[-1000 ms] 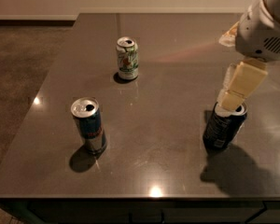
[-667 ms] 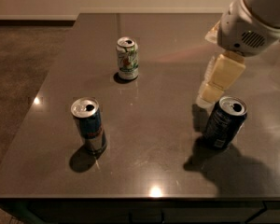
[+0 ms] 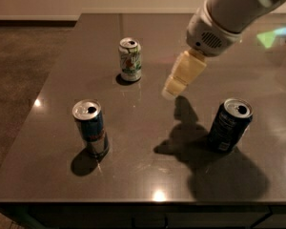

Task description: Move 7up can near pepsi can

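Dark polished tabletop (image 3: 148,175) fills the view, and its front edge runs just below the pepsi can (image 3: 229,125), which stands upright towards the right with bare surface between it and that edge. Off to the pepsi can's left and further back stands the 7up can (image 3: 130,59), upright and well apart from it; the table's left edge slants down beyond it, with dim floor (image 3: 19,80) past that. Between those two cans the top lies open, crossed only by shadow, and over that stretch hangs the gripper (image 3: 170,90), up and to the left of the pepsi can, nearer to it than to the 7up can, touching neither (pale, cream-coloured, pointing down and left). It is open, though it shows as one block from this side. The white arm (image 3: 229,13) above it is cut off by the top right corner, and the table's right edge lies outside the frame. Print on every can is too small to read. Count: three cans, all upright with silver tops, namely one 7up, one pepsi and one slim blue can (image 3: 91,128) far to the pepsi can's left; one gripper.
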### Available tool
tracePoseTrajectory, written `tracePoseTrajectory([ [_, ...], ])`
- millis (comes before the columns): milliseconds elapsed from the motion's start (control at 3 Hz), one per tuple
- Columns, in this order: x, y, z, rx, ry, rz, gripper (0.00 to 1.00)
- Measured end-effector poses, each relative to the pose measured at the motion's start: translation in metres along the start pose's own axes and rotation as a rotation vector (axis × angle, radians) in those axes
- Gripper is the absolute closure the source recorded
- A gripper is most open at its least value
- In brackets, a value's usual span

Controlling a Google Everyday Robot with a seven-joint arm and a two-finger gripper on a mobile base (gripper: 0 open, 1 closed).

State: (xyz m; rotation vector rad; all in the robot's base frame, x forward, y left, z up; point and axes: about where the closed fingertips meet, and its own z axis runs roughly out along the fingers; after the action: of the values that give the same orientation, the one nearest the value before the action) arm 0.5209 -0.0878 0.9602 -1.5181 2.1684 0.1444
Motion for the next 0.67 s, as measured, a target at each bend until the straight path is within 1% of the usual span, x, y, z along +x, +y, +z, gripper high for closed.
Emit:
tracePoseTrajectory([
  [667,-0.032,-0.004,0.039,0.017,-0.022,0.100,0.00],
])
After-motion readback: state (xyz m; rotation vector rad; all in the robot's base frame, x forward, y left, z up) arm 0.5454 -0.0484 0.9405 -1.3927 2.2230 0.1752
